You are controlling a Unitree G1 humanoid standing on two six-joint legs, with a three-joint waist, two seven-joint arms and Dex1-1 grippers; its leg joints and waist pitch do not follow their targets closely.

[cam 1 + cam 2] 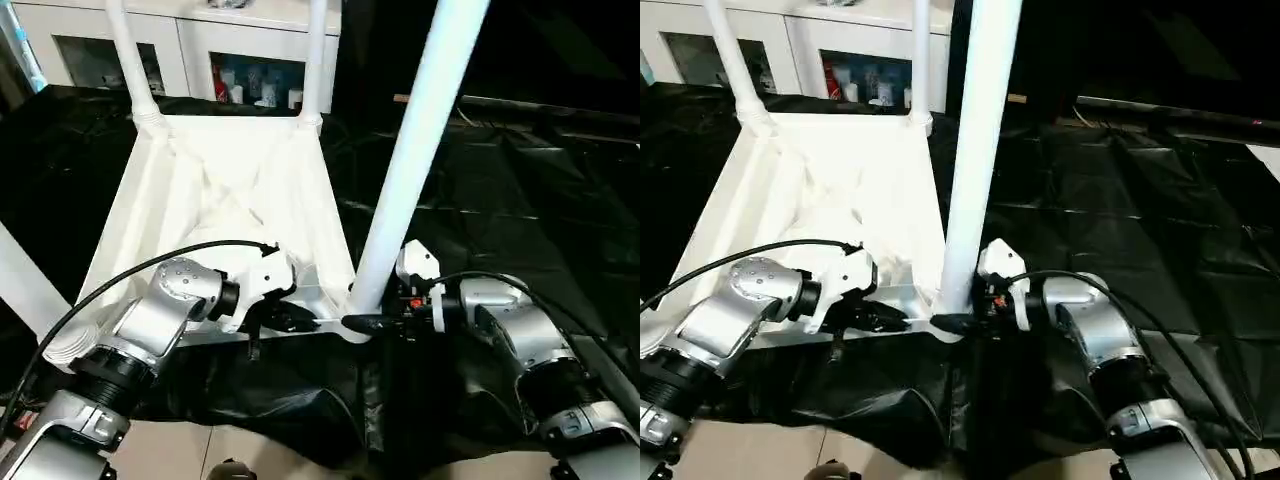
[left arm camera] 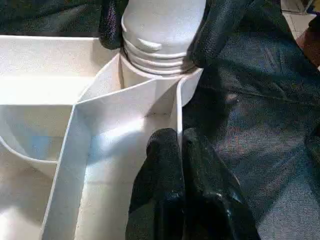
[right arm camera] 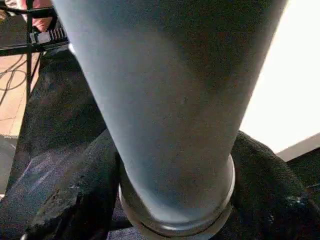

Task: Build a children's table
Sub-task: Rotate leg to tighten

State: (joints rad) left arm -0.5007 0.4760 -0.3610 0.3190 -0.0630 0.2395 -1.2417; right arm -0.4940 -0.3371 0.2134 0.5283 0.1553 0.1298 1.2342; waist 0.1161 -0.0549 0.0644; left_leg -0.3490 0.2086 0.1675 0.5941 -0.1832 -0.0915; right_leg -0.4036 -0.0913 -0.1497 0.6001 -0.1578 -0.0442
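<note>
The white table top (image 1: 230,190) lies upside down on a black sheet, ribbed underside up. Two legs (image 1: 125,50) stand in its far corners and another leg (image 1: 25,285) rises at the near left. A fourth leg (image 1: 410,150) stands tilted in the near right corner socket (image 2: 150,82). My right gripper (image 1: 365,323) is closed around this leg's base, one finger (image 3: 75,200) on each side. My left gripper (image 1: 300,320) is shut on the top's thin rim wall (image 2: 178,110), just beside that socket.
A white cabinet (image 1: 200,40) with glass doors stands behind the table top. The black sheet (image 1: 500,180) covers the surface to the right. Light floor (image 1: 250,450) shows at the sheet's near edge, between my forearms.
</note>
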